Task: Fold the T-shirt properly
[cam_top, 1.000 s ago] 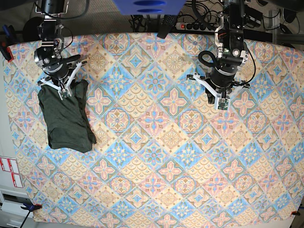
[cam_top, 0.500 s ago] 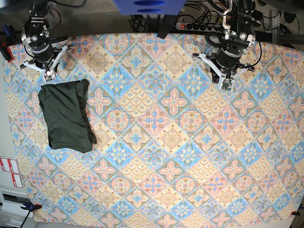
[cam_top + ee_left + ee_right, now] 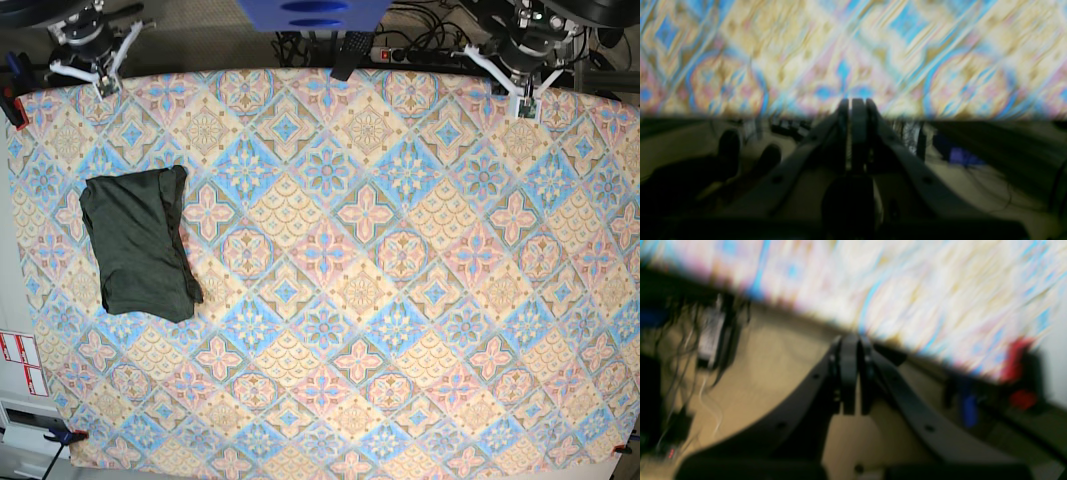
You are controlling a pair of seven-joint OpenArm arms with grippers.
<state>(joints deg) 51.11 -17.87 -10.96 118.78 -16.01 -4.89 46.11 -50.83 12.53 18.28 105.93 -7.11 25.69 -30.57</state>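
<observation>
1. the t-shirt (image 3: pixel 140 245) lies as a compact dark green rectangle near the left edge of the patterned tablecloth (image 3: pixel 380 300), with nothing touching it. judged from its tidy outline, the folding looks finished or nearly so, which would explain why neither arm is near it.

2. one loose bit of fabric pokes out at the lower right corner of the bundle, so the fold is not perfectly square.

3. the right gripper (image 3: pixel 98 78) is at the far top left edge of the table, well apart from the shirt. in the right wrist view its fingers (image 3: pixel 848 373) are pressed together on nothing.

4. the left gripper (image 3: pixel 522 100) is at the far top right edge, far from the shirt. in the left wrist view its fingers (image 3: pixel 858 130) are likewise closed together and empty, though both wrist views are badly blurred, so this is a fair reading rather than a sure one.

5. both arms are still drawing back over the back edge, probably to leave the work surface open.

6. room for moving is generous: the middle, right and lower parts of the cloth are bare. the shirt is close to the left table edge, so any tidying push there should go inward, not outward.

7. cables and a power strip (image 3: pixel 400 52) lie behind the back edge, close to where the arms are.
</observation>
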